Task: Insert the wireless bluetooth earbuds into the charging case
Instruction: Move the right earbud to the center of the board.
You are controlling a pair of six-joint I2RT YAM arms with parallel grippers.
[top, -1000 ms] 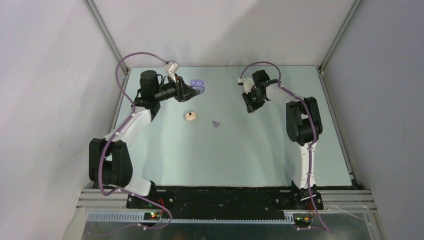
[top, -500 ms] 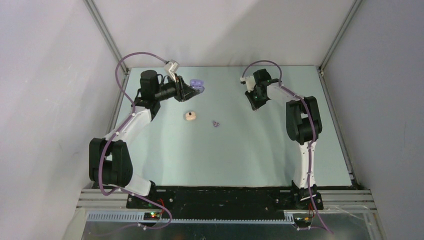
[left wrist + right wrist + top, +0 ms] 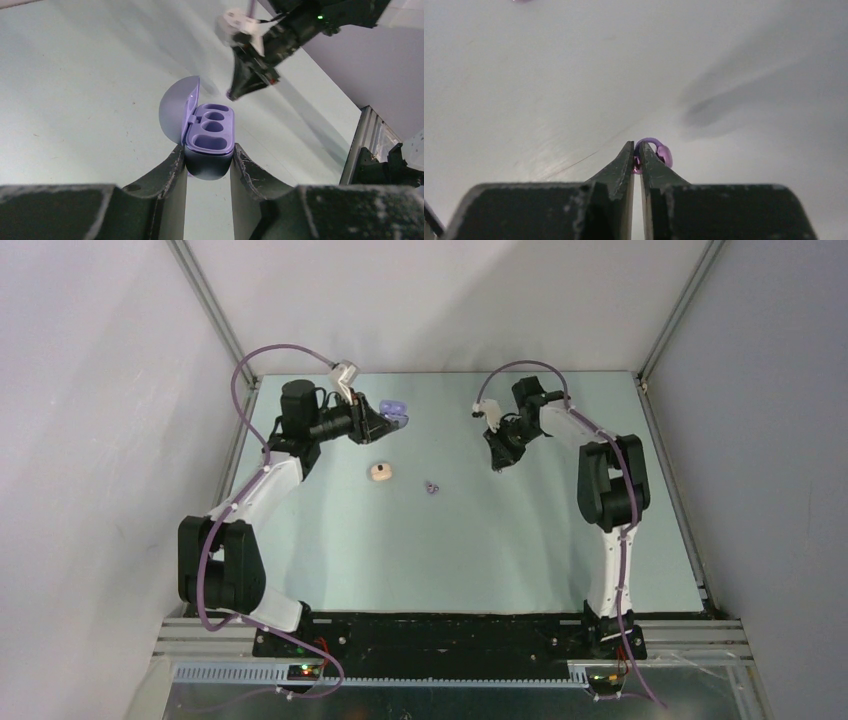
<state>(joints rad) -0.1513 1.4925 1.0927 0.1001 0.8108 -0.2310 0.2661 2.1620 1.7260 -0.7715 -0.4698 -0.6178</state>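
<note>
At the far left, the left gripper point(image 3: 208, 159) clamps the open purple case point(image 3: 209, 131); the right gripper point(image 3: 636, 150) pinches a purple earbud point(image 3: 660, 151), partly hidden.

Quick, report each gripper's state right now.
Left gripper: closed on the open purple charging case.
Right gripper: closed on a purple earbud, pinched at its very tips.

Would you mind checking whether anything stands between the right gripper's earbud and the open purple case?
Nothing visible does. The purple charging case in the left gripper has its lid back and wells empty. The cream case and loose earbud lie off the line from the purple earbud in the right gripper.
</note>
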